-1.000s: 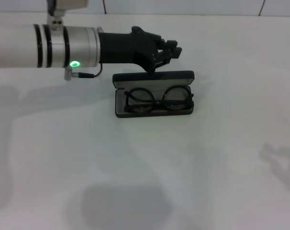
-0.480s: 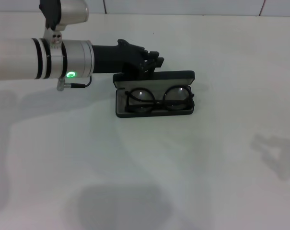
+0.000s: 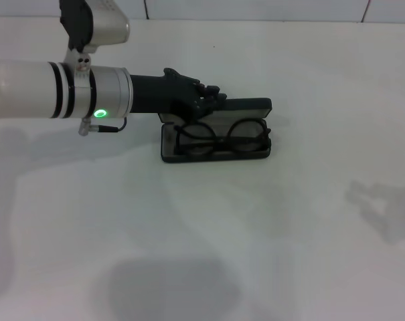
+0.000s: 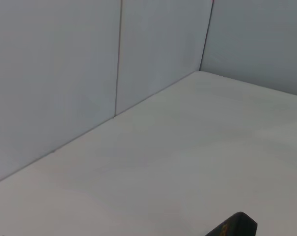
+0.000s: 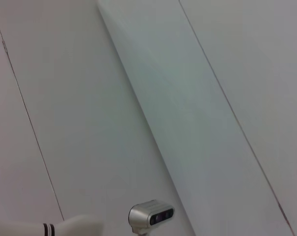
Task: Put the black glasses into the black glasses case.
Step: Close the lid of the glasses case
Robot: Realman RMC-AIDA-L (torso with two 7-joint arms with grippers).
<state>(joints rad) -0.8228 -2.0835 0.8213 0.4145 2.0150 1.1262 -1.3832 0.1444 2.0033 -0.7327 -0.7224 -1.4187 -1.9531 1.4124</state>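
The black glasses case [image 3: 215, 152] lies open on the white table at centre, grey lining showing. Its lid [image 3: 248, 105] stands up along the far side. The black glasses [image 3: 221, 138] lie inside the tray, lenses up and side by side. My left gripper [image 3: 209, 95] reaches in from the left and sits right at the left half of the lid's top edge, covering that part. In the left wrist view only a black corner of the case lid [image 4: 235, 226] with orange lettering shows. My right gripper is out of view.
The white table [image 3: 269, 234] spreads wide around the case. A tiled wall [image 3: 256, 8] runs along its far edge. My silver left forearm [image 3: 55, 90] spans the table's left side above the surface.
My left gripper has drawn back to the left and come down from behind the lid's middle onto its left end. The glasses and case tray have not moved.
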